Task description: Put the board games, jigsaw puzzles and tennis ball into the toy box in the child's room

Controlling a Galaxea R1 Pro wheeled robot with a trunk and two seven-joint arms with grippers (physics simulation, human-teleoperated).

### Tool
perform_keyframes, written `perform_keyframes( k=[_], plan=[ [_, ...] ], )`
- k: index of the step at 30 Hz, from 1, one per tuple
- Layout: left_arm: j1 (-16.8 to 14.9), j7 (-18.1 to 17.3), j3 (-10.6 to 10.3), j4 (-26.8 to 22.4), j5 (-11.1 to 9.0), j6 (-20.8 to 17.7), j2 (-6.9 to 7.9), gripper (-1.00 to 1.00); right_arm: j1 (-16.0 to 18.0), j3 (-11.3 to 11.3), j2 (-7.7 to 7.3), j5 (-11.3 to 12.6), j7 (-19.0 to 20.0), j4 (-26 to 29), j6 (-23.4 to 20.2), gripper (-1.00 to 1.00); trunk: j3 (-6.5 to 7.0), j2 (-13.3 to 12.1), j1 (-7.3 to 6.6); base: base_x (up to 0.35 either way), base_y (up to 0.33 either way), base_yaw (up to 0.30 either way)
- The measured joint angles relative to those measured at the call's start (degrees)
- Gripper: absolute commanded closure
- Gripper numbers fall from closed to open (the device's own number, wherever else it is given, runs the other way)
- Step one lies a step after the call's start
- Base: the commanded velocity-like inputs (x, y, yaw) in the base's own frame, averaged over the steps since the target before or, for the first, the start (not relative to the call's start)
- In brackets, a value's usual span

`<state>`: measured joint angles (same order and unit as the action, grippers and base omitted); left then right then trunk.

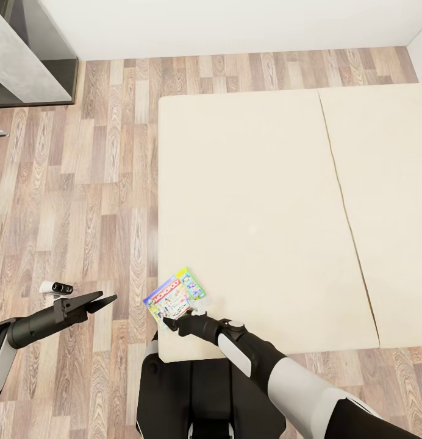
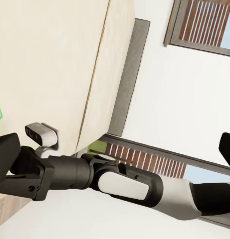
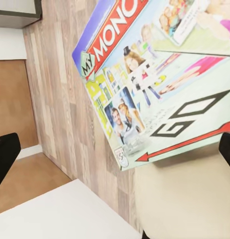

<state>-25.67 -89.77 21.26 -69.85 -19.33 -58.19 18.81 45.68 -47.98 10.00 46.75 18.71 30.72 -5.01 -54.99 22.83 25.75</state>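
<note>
The beige bed (image 1: 266, 201) carries a Monopoly box (image 1: 174, 297) near its corner.

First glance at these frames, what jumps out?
The colourful Monopoly box lying at the near-left corner of the big beige bed, the only bright thing there. The right gripper reaches right up to its near edge, while the left gripper hovers open over the wood floor beside the bed.
</note>
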Motion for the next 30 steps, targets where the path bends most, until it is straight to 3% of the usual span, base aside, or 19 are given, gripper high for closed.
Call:
perform_keyframes(
  k=[30],
  plan=[
    [0.0,0.0,0.0,0.0,0.0,0.0,-0.03,-1.00,0.0,0.0,0.00,0.0,0.2,0.0,0.1,-1.00,0.00,0.0,0.00,0.000,0.000,0.000]
  ],
)
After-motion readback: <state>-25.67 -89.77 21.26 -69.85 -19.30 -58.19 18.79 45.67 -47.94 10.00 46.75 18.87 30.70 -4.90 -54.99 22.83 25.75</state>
